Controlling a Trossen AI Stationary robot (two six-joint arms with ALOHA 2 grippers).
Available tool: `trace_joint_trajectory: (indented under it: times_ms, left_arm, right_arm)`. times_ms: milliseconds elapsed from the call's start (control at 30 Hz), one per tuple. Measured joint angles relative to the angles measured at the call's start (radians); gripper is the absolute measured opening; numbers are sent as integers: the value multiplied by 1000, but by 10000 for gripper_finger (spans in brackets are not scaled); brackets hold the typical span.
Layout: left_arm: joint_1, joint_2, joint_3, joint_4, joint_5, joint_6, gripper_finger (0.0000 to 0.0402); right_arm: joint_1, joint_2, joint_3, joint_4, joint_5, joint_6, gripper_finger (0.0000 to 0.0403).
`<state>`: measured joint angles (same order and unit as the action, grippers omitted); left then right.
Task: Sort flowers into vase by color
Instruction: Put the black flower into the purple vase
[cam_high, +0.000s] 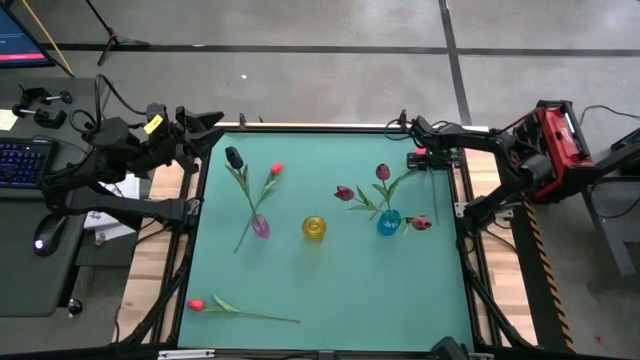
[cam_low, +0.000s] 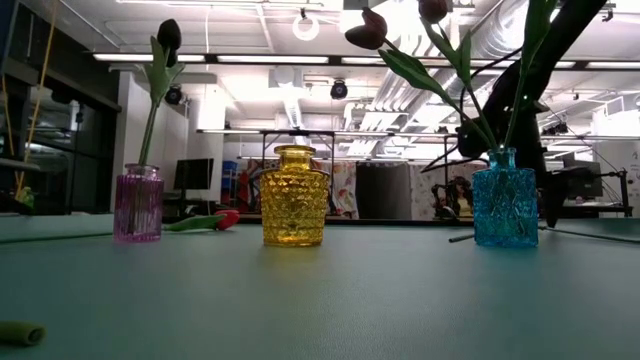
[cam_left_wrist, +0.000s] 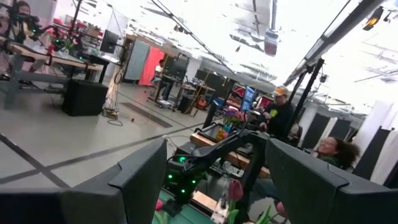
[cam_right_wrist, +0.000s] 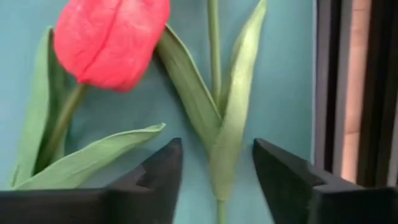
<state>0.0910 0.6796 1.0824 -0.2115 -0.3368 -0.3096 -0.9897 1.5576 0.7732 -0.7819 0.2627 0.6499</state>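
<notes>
High view, left to right across the green table (cam_high: 330, 290). Left arm: waits off the table's far-left corner, its left gripper (cam_high: 212, 128) pointing over the edge; in the left wrist view its fingers (cam_left_wrist: 140, 180) stand apart with nothing between them. Near the table's near-left corner: one red tulip (cam_high: 197, 304) lying flat, stem running toward the middle. Pink vase (cam_high: 260, 226): left of centre, holding one stem, a near-black tulip (cam_high: 233, 156), leaning toward the far edge; a red-pink tulip lies flat on the table just beyond it. Yellow vase (cam_high: 314, 228): centre of the table, between the other two vases; no stems seen in it. Blue vase (cam_high: 389, 222): right of centre, holding maroon tulips (cam_high: 382, 172), with another maroon head (cam_high: 344, 193) to its left and one (cam_high: 420, 223) just beside its right side. Right arm: reaches in along the far-right corner, with the right gripper (cam_high: 418, 157) low over the table there. In the right wrist view its fingers (cam_right_wrist: 158, 171) are spread, unclenched, over a green stem and leaf (cam_right_wrist: 227, 124), with a red tulip head (cam_right_wrist: 109, 40) lying on the table just beside; whether they touch the stem cannot be told.
</notes>
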Motion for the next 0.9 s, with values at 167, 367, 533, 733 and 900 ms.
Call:
trace_joint_trajectory:
  times_ms: [167,367,533,733,900]
  left_arm:
    - [0,0,0,0,-1,0,262]
    - [0,-6,0,0,-1,0,262]
    - [0,-25,0,0,-15,0,262]
    - [0,-51,0,0,-46,28,262]
    - [0,-63,0,0,-46,42,262]
  right_arm:
    - [12,28,3,9,-7,3,96]
    - [41,0,-3,9,-20,-26,13]
    - [70,-135,-4,-23,-27,2,6]
    - [83,-397,-5,-13,-28,58,3]
    - [83,-626,-5,126,-52,104,2]
